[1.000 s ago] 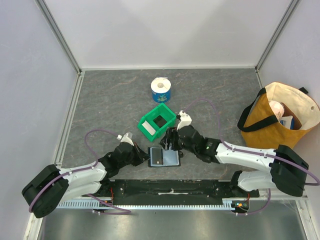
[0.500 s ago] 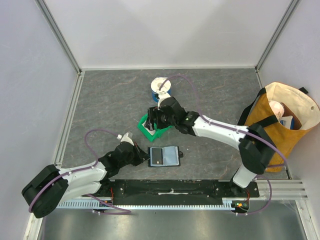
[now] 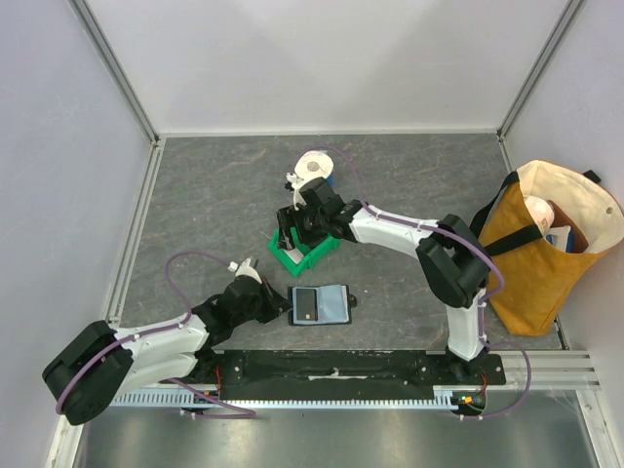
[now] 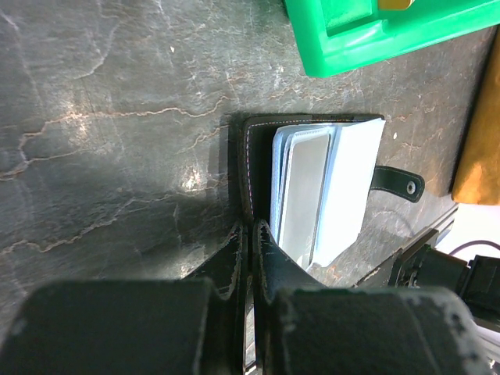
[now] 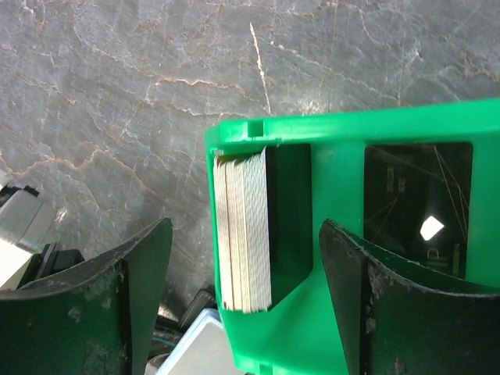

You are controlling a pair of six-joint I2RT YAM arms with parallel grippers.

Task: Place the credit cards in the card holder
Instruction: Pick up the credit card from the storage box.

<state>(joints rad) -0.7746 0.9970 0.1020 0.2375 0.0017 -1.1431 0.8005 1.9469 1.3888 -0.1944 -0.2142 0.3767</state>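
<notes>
Right wrist view: right hand [image 5: 246, 258], wide open and empty, straddles what seem credit cards [image 5: 243, 195] standing edgewise in the green bin [image 5: 336, 129], ready to pinch; left hand [image 4: 250, 234], clamped tight, pins the card holder [image 4: 320, 187] open on the tabletop [image 4: 117, 117].

Noted a green plastic bin [image 3: 287, 255] near the middle of a grey veined table [image 3: 205, 205]; split into two compartments, as seen from the right wrist. Found just beyond it a white roll [image 3: 310, 166] on a blue base, probably tape, though too small to confirm. Recorded at the right edge a tote bag [image 3: 517, 268]: mustard front, cream lining, black handles, upright and open. Seen inside: a white round item [image 3: 538, 209] and a blue-and-white box [image 3: 562, 238].
</notes>
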